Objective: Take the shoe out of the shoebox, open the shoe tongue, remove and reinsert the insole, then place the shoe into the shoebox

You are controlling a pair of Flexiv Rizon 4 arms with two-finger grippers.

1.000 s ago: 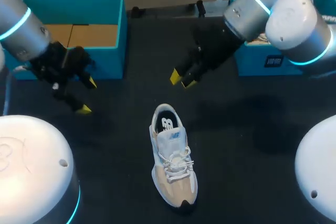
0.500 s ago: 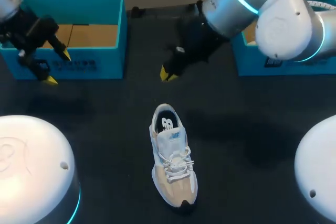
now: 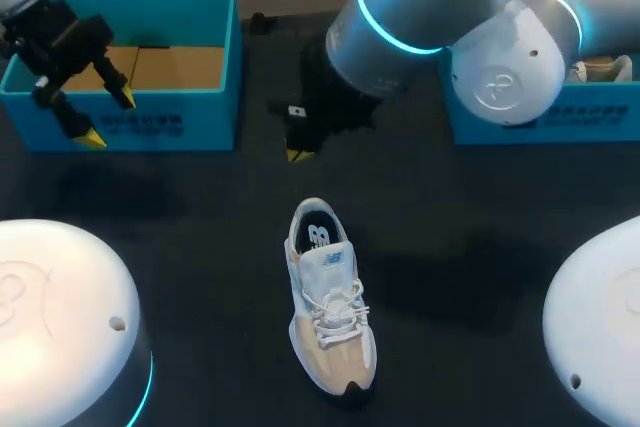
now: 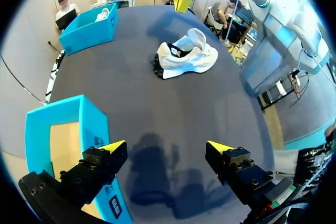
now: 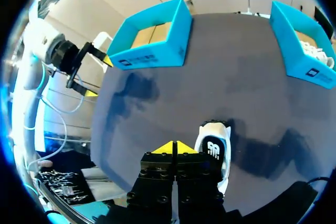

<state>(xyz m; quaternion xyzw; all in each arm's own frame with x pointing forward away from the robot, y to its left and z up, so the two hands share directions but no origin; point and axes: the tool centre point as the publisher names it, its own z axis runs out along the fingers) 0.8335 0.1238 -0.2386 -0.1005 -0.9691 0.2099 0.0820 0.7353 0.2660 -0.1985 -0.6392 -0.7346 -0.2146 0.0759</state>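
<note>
Here the shoe (image 3: pixel 330 297) stands upright on its sole in the middle of the table (image 3: pixel 200 207), toe toward the near edge and heel toward the far edge, exactly where it stood a second ago. It is outside both boxes and nothing touches it.

The left fingers (image 3: pixel 88 137) are spread wide and hold nothing. A second ago they hung low over the table in front of the left box (image 3: pixel 150 127). They have since drawn back and outward, and now sit over that box's front wall near its outer corner, about where they were half a second ago. In the left wrist view the left fingers (image 4: pixel 113 148) flank bare table beside the left box (image 4: pixel 79 114), with the shoe (image 4: pixel 186 53) well ahead.

The right fingers (image 3: pixel 298 154) are pressed together on nothing. Over the last second the right arm has swung across from the right box (image 3: pixel 500 122) toward the middle, and they now hover beyond the shoe's heel, apart from it. In the right wrist view the right fingers (image 5: pixel 165 149) meet just beside the shoe (image 5: pixel 214 148).
</note>
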